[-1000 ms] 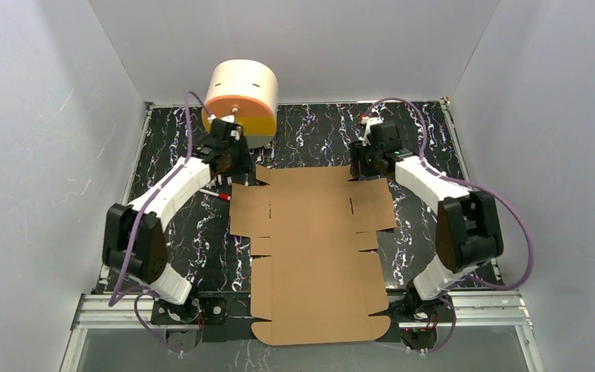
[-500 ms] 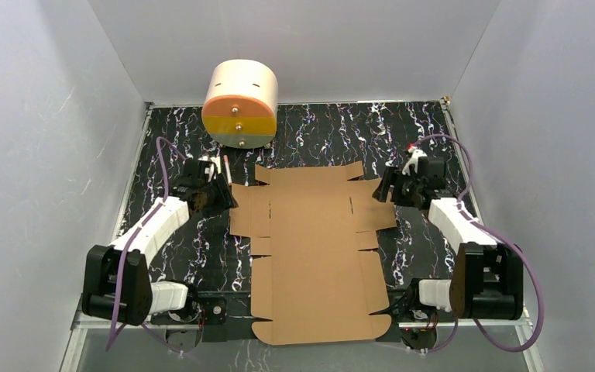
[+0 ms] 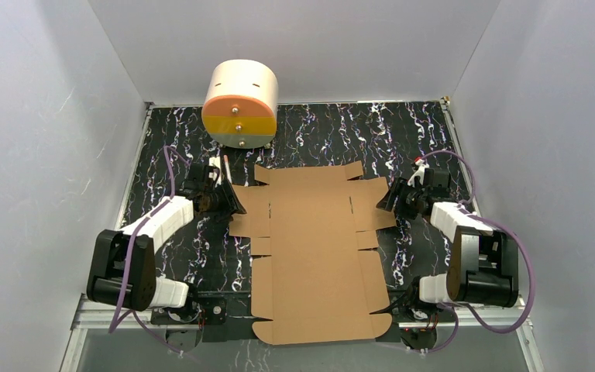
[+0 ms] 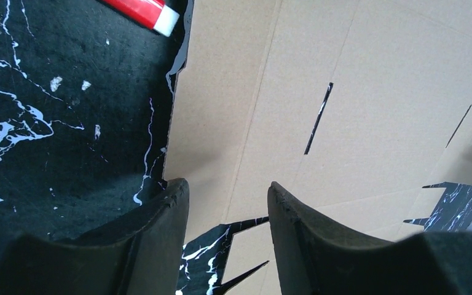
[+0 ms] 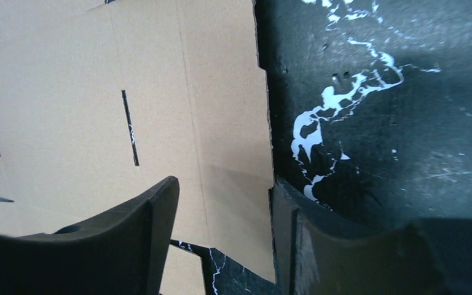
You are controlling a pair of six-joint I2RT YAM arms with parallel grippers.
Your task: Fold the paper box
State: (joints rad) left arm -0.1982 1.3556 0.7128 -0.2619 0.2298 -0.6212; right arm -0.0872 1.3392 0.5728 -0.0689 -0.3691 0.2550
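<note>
Plain pale grey-white booth: back wall (image 3: 302, 46), left wall (image 3: 39, 155), right wall (image 3: 558, 155), all bare and matte. Tabletop (image 3: 318, 132) black with white marble-like veins, looks soft and felt-like in the wrist views. Silver aluminium rail (image 3: 480, 306) runs along the near edge, with a grey glossy strip (image 3: 472, 349) below it. Light even and diffuse, soft shadows only

It looks like a robot lab: plain white walls (image 3: 39, 116) box in a black table (image 3: 318, 136) with two robot arms (image 3: 159, 221).
</note>
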